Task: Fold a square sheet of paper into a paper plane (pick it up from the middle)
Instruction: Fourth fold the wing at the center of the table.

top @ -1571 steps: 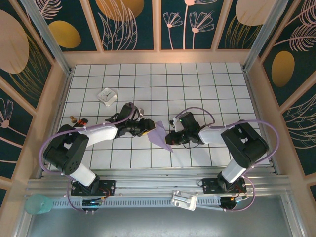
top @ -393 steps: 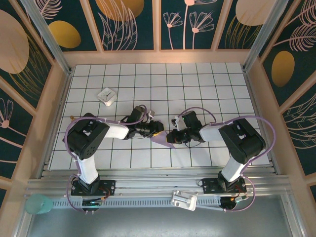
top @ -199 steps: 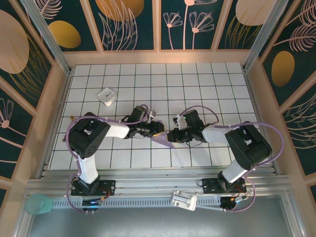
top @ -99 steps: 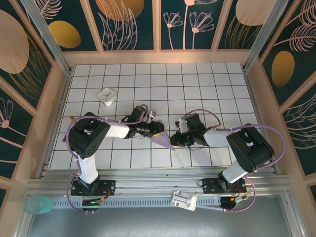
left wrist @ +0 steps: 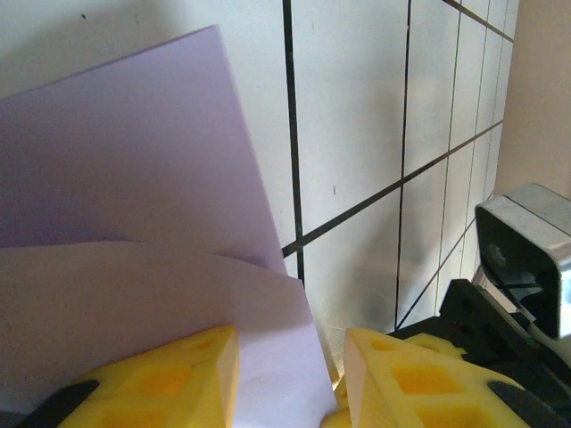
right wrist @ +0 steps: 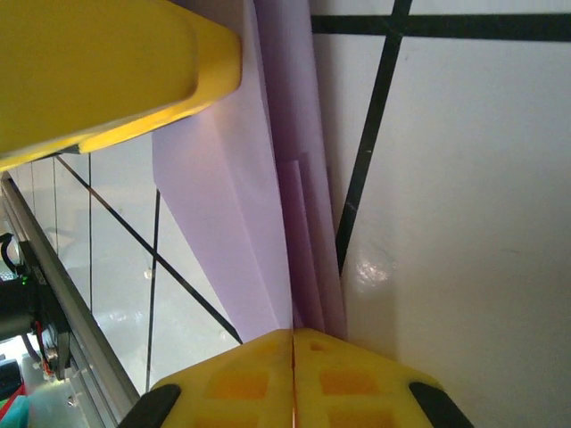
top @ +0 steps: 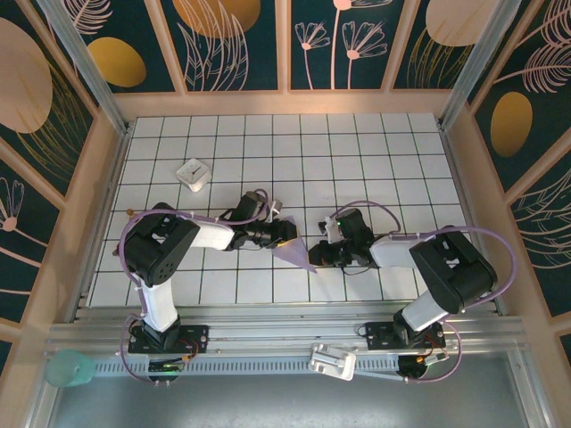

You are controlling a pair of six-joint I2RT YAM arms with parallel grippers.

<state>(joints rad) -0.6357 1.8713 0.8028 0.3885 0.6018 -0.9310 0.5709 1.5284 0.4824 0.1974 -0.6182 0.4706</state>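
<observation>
Right gripper [right wrist: 293,339] pinched shut on paper [right wrist: 223,196] at frame bottom; left gripper [left wrist: 291,352] fingers apart around flap. If I pull, paper could tear or slip.

A white tiled tabletop [top: 357,143] with thin dark grid lines sits inside a pale wooden frame [top: 285,102]. Dark teal wall panels [top: 254,62] rise on the far, left and right sides, patterned with gold ovals [top: 116,61] and pale line-drawn leaves and flowers. Slanting metal posts [top: 85,62] stand at the far corners. An aluminium rail [top: 285,337] runs along the near edge. The tiles gleam softly.
</observation>
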